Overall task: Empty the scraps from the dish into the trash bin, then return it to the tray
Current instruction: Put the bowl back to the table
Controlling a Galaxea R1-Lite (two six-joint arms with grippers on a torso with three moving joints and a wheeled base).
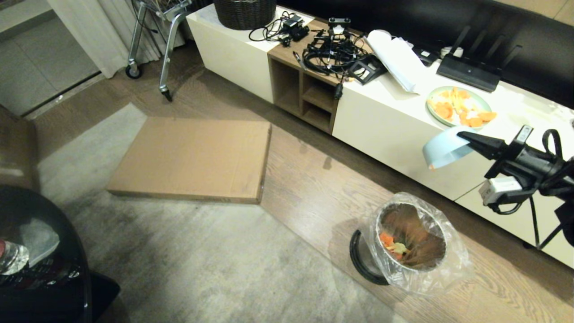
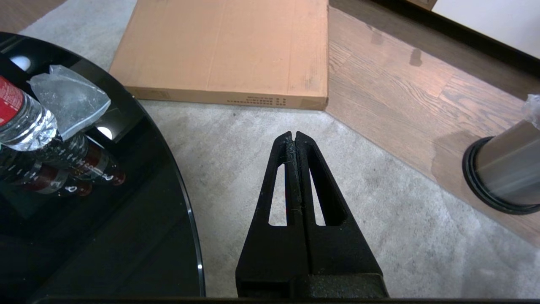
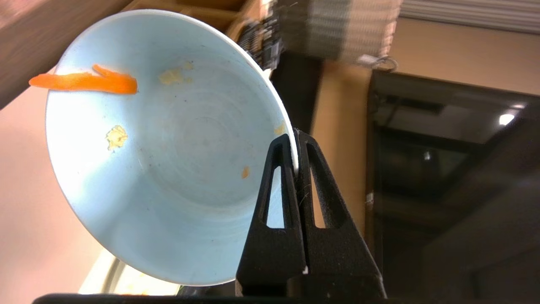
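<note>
On the wood floor beside the low white cabinet (image 1: 394,130), the trash bin (image 1: 410,240) sits below the tilted dish (image 1: 446,148), pinched by its rim in the right gripper (image 3: 295,141) so scraps (image 3: 84,81) slide out, while the left gripper (image 2: 294,137) hangs closed and empty.

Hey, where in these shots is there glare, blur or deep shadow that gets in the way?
Head view: dim and warm; the trash bin's liner glints, scraps still readable. Left wrist view: lamp reflections on the black glass table. Right wrist view: dish sharp in the right gripper, background blurred and dark.
</note>
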